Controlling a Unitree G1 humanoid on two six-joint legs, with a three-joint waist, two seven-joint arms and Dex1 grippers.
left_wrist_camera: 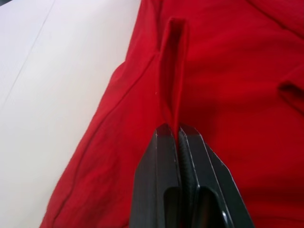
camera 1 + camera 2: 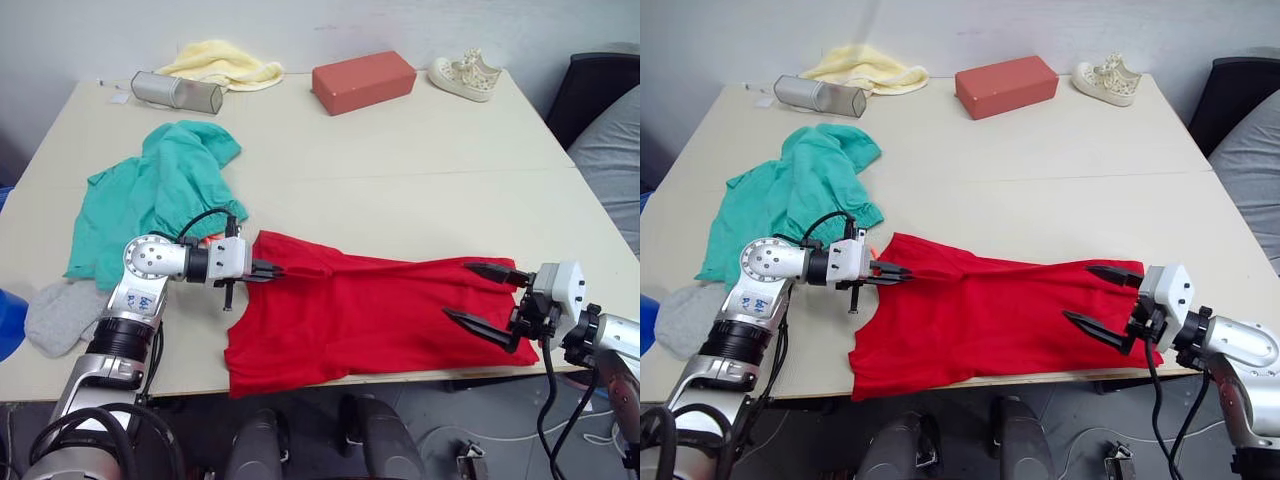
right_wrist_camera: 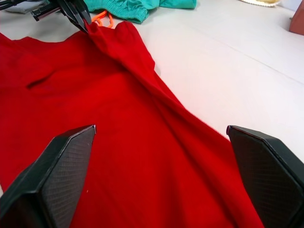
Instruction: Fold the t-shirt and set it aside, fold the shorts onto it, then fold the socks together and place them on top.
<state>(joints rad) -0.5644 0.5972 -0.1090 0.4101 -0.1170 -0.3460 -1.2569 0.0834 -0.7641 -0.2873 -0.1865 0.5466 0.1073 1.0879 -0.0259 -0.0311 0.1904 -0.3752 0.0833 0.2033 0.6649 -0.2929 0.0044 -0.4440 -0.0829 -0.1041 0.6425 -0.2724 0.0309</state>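
Bare table (image 2: 420, 170) behind t-shirt (image 2: 370, 320); shorts (image 2: 150, 195) crowd its left

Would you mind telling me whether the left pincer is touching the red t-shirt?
Touching. In the left wrist view the left pincer is shut on a raised fold of the t-shirt, with cloth pinched between its fingers.

T-shirt (image 2: 350, 320): soft matt red cloth, creased. Shorts (image 2: 150, 195): matt teal knit. Counter (image 2: 400, 170): smooth, pale, matt. Left claw (image 1: 179, 137): black matt plastic, textured pads.
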